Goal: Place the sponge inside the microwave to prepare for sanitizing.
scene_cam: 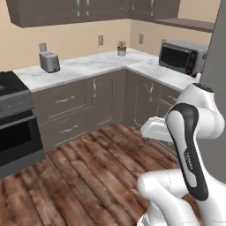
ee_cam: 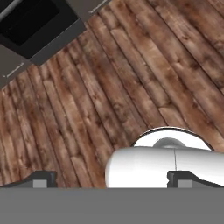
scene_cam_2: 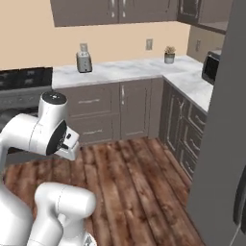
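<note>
While the arm point(scene_cam: 190, 132) sits folded above the wooden floor point(ee_cam: 131, 78), its gripper point(ee_cam: 111, 179) points down, fingers spread wide, holding nothing.

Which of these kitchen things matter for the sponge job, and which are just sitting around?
For the job:
- claw, open and empty, facing the wooden floor
- silver microwave

Just sitting around:
- toaster
- potted plant
- black stove

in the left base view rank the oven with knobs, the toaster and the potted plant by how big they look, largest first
1. oven with knobs
2. toaster
3. potted plant

The plant stands farthest back in the corner, so its real size is less sure.
</note>
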Motion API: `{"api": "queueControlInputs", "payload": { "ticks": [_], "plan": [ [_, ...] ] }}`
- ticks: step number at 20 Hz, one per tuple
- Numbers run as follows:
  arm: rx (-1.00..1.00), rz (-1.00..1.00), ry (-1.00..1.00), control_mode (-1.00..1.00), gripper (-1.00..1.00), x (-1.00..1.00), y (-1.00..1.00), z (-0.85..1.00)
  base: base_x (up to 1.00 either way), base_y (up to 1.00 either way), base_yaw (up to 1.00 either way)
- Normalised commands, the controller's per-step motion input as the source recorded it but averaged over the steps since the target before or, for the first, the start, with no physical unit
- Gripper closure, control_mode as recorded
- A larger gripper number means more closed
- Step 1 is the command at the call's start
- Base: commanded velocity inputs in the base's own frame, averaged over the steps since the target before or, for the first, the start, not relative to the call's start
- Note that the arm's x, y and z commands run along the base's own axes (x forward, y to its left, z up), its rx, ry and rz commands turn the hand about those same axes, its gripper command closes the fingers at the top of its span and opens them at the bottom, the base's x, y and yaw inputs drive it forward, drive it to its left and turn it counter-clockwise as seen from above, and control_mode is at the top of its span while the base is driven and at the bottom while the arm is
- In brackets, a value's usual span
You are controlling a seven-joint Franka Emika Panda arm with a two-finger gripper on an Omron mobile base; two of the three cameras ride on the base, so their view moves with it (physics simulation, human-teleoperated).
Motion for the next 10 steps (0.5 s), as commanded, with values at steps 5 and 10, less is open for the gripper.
{"api": "queueControlInputs", "payload": {
  "ticks": [5, 10],
  "plan": [
    [0.00, 0.00, 0.00, 1.00, -1.00, 0.00, 0.00, 0.00, 0.80, 0.34, -0.25],
    [0.00, 0.00, 0.00, 1.00, -1.00, 0.00, 0.00, 0.00, 0.76, 0.36, -0.29]
  ]
}}
